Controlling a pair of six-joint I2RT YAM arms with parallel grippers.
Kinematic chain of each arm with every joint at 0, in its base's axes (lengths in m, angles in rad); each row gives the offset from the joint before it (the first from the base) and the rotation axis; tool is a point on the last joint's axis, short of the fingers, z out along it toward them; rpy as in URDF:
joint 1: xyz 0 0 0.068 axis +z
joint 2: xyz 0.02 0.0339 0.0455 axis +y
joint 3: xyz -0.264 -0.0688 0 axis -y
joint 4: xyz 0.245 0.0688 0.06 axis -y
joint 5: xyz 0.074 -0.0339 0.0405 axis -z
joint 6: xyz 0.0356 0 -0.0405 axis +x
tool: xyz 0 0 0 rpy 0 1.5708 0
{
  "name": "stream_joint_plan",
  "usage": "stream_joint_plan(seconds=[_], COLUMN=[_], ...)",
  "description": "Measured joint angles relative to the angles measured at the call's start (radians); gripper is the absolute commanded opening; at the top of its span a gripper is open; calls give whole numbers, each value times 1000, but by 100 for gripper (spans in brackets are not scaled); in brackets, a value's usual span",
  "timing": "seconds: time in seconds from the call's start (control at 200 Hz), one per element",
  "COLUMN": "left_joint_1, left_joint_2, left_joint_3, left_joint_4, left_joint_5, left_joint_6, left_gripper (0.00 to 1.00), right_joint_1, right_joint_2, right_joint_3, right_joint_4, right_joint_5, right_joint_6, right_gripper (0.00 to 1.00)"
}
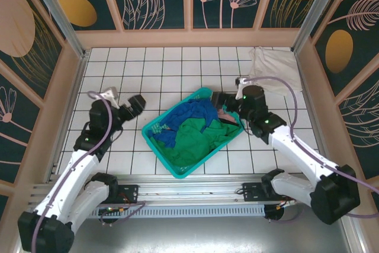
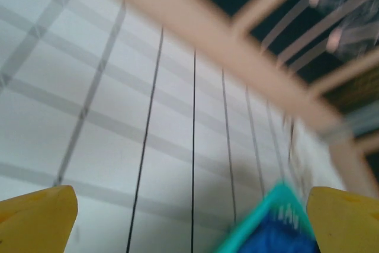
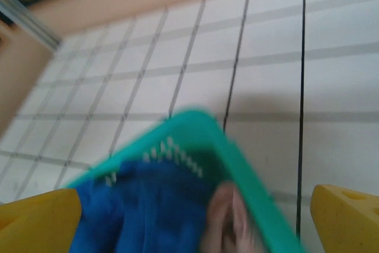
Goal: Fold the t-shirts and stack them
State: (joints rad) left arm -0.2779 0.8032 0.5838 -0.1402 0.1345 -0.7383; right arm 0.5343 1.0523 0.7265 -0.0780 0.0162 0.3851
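1. At the near part of the table (image 1: 118, 69), just beyond the arm bases, stands the basket (image 1: 177, 172). The green shirt (image 1: 198, 140) lies crumpled in its nearer half.
2. A little farther, in the same basket, the blue shirt (image 1: 192, 114) lies bunched partly on top of the green one. Neither shirt is spread or folded.
3. At the basket's right far corner hangs the right gripper (image 1: 224, 100). Its wrist camera shows the two yellow fingers (image 3: 41, 217) wide apart, with the basket corner and the blue cloth below them. It is released and grasps nothing. A small pinkish thing (image 3: 222, 220) at the rim is too blurred to name.
4. On the left, beside the basket but apart from it, is the left gripper (image 1: 135, 105). Its fingers (image 2: 35, 220) are also spread wide and grasp nothing.
5. Farthest, in the right far corner of the table, lies the white shirt (image 1: 269, 63), well apart from the basket. It looks rumpled, and I cannot tell whether it is folded.
6. In my judgement the task is at an early stage. At most one shirt is out, and no neat stack is visible. The blue and green shirts must be taken out, laid flat, folded and stacked. The right gripper seems best placed to reach first for the blue one.
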Motion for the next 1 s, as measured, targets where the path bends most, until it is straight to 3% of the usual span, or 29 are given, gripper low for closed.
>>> stream_joint_plan(seconds=[0.105,0.21,0.35,0.485,0.586,0.691,0.766,0.886,1.001], left_joint_1=[-162,-319,-426,-491,-495,-541,-676,-924,-1058], left_joint_2=[28,-40,-222,-166,-23,140,270,499,693], left_joint_3=[43,47,-42,-35,129,356,489,608,648], left_joint_4=[-147,-283,-423,-553,-644,-652,-626,-559,-522], left_joint_5=[-50,-127,-203,-262,-330,-385,-414,-414,-335], left_joint_6=[-34,-155,-341,-386,-316,-203,-115,42,170], left_gripper=[99,98,98,98,96,93,84,81,72], right_joint_1=[78,77,34,30,20,-53,-145,-286,-407], right_joint_2=[-79,-96,-33,-49,-105,-152,-179,-230,-248], right_joint_3=[0,-2,-5,-27,-66,-111,-140,-167,-167], right_joint_4=[-167,-253,-298,-325,-334,-339,-341,-341,-321], right_joint_5=[117,183,191,189,186,165,140,87,19], right_joint_6=[53,76,92,124,153,177,187,195,190], right_gripper=[99,99,99,99,99,99,99,99,99])
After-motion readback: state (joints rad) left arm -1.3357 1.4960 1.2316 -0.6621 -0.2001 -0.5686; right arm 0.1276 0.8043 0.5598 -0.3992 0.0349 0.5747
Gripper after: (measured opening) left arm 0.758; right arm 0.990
